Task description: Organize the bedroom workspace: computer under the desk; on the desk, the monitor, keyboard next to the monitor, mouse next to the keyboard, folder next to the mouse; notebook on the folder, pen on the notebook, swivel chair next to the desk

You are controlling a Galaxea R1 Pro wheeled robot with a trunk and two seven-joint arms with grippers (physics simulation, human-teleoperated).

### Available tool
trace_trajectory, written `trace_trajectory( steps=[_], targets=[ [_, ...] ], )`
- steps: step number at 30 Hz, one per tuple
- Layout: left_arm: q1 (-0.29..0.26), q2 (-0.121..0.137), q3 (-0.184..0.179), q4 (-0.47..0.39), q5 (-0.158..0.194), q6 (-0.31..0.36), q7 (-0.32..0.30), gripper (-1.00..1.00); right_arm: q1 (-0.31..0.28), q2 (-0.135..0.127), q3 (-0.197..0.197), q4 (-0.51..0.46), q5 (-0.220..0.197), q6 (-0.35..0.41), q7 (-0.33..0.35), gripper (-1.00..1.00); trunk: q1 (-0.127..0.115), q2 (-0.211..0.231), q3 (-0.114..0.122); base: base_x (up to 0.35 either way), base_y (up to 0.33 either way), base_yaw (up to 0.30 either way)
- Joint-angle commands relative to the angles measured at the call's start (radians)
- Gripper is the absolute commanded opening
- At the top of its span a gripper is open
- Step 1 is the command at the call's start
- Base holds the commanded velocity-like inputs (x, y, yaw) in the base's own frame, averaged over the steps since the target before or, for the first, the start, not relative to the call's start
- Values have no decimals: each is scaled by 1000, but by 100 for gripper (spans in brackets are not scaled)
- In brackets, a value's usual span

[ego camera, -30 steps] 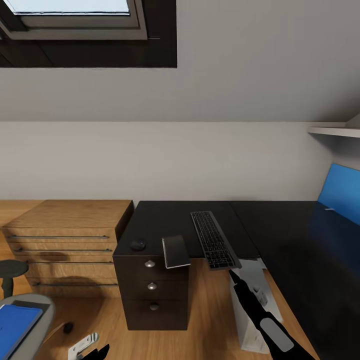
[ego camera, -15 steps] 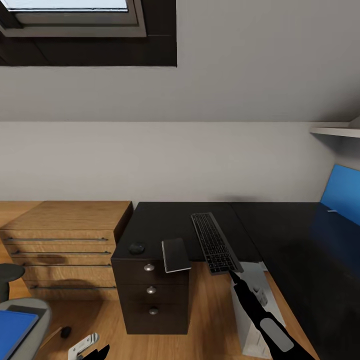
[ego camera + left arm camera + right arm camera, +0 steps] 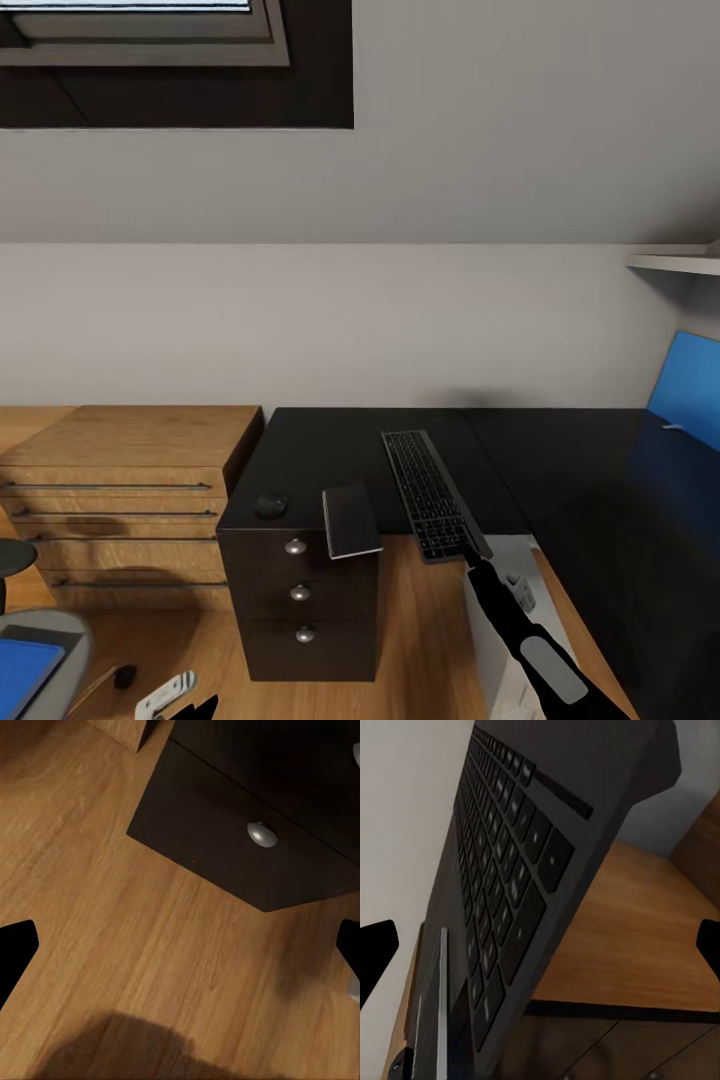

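Our right pincer point(image 3: 468, 553) sits at the near end of the keyboard point(image 3: 430, 494), which lies lengthwise on the tabletop point(image 3: 330, 450) with that end jutting past the front edge. In the right wrist view the keyboard point(image 3: 510, 892) looms very close, seen on its edge, while the finger tips stand wide apart at either border; whether they actually bear on it we cannot tell. We judge the arm is set low and end-on like this so it can nudge or take the overhanging end.

The left pincer point(image 3: 205, 708) hangs low by the floor, fingers spread wide and holding nothing; its camera looks at the floorboards and a drawer front with its silver knob point(image 3: 261, 835).

The notebook point(image 3: 351, 519) rests on the corner above the drawers point(image 3: 300, 595), a little over the edge, and the mouse point(image 3: 268, 506) sits just beside it. The grey computer point(image 3: 505, 640) stands on the floor under the tabletop, behind our right arm. A blue folder point(image 3: 22, 668) lies on the swivel chair point(image 3: 70, 650) seat at the far left, well apart from the tabletop. Another blue panel point(image 3: 690, 385) leans at the right.

We judge the keyboard needs pushing fully onto the surface.
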Motion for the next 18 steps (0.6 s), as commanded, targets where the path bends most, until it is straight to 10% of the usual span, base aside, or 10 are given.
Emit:
trace_trajectory(
  steps=[1, 18],
  targets=[
    [0, 1, -2, -1, 8, 3, 2, 100, -1, -1, 7, 1, -10, -2, 3, 100, 0, -1, -1, 18, 0, 0],
    [0, 1, -1, 0, 8, 2, 2, 100, -1, -1, 7, 1, -10, -2, 3, 100, 0, -1, -1, 43, 14, 0]
  ],
)
